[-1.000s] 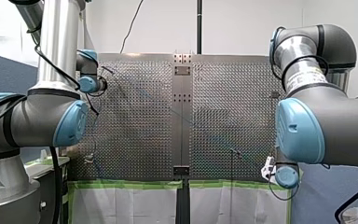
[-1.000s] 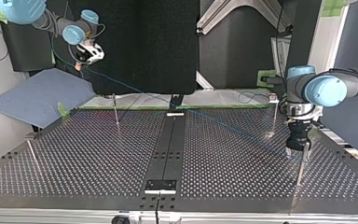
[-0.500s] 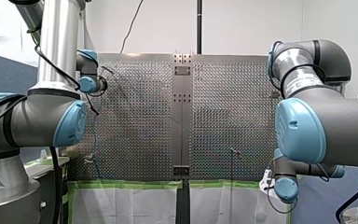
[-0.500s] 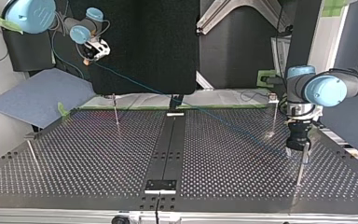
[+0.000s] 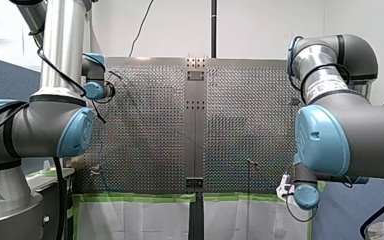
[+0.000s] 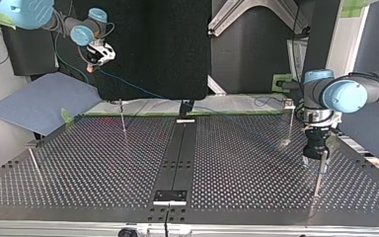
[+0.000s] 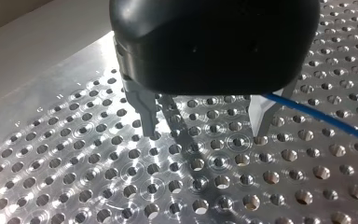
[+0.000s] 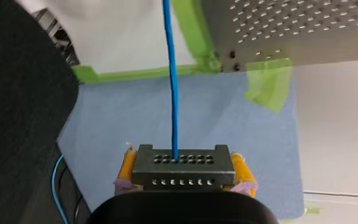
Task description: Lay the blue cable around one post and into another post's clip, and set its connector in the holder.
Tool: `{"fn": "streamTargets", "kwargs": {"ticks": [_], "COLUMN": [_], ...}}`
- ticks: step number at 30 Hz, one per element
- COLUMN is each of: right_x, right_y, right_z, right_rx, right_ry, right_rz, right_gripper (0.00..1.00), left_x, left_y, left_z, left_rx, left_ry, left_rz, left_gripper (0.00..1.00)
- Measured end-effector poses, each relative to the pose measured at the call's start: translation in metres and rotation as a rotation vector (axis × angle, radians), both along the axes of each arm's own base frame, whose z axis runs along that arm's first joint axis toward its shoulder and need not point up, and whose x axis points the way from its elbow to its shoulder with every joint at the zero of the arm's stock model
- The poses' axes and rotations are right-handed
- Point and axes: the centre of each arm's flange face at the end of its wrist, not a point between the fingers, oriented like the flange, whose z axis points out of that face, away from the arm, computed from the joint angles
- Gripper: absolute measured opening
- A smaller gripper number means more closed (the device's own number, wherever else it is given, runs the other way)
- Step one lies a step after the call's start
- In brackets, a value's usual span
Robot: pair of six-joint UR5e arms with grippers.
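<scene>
While our right gripper (image 8: pixel 182 164) hangs in the air at about 10 o'clock in the top view, past the far edge of the bench (image 6: pixel 103 168), its yellow pads (image 8: pixel 240 168) squeeze the connector (image 8: pixel 182 171) tight from both sides. The connector is a dark block with rows of small holes. The blue cable (image 8: pixel 170 84) comes out of the middle of it. From there it runs straight away from the gripper, over a blue mat (image 8: pixel 205 116) and strips of green tape (image 8: pixel 140 73), toward the bench.

We see our left gripper (image 7: pixel 204 123) down low at about 4 o'clock in the top view, just beside a thin post (image 6: pixel 318 178). Its two metal fingers (image 7: pixel 145 112) are spread wide with nothing between them, and their tips are close above the holes of the bench. The cable leads off from one finger, on the side away from the other finger. We cannot tell if it touches that finger.
</scene>
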Motion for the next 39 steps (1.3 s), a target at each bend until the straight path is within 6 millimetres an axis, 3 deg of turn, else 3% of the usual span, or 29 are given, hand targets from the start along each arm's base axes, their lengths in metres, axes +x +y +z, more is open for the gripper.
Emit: {"fn": "streamTargets", "kwargs": {"ticks": [13, 20, 32, 39], "right_x": [0.005, 0.009, -0.005, -0.005], "right_y": [0.007, -0.015, -0.042, -0.044], "right_z": [0.041, 0.075, 0.134, 0.139], "right_rx": [-0.104, -0.190, -0.269, -0.277], "right_ry": [-0.080, -0.122, -0.153, -0.148], "right_rz": [0.068, 0.116, 0.103, 0.114], "right_gripper": [0.00, 0.00, 0.00, 0.00], "left_x": [-0.001, -0.001, -0.001, -0.001], "left_y": [-0.001, -0.001, -0.002, -0.002], "left_z": [-0.001, -0.001, -0.001, -0.001], "left_rx": [-0.001, -0.002, -0.002, 0.003], "left_ry": [0.006, 0.007, 0.008, 0.011], "left_rz": [-0.001, -0.002, -0.003, -0.002], "left_gripper": [1.00, 1.00, 1.00, 1.00]}}
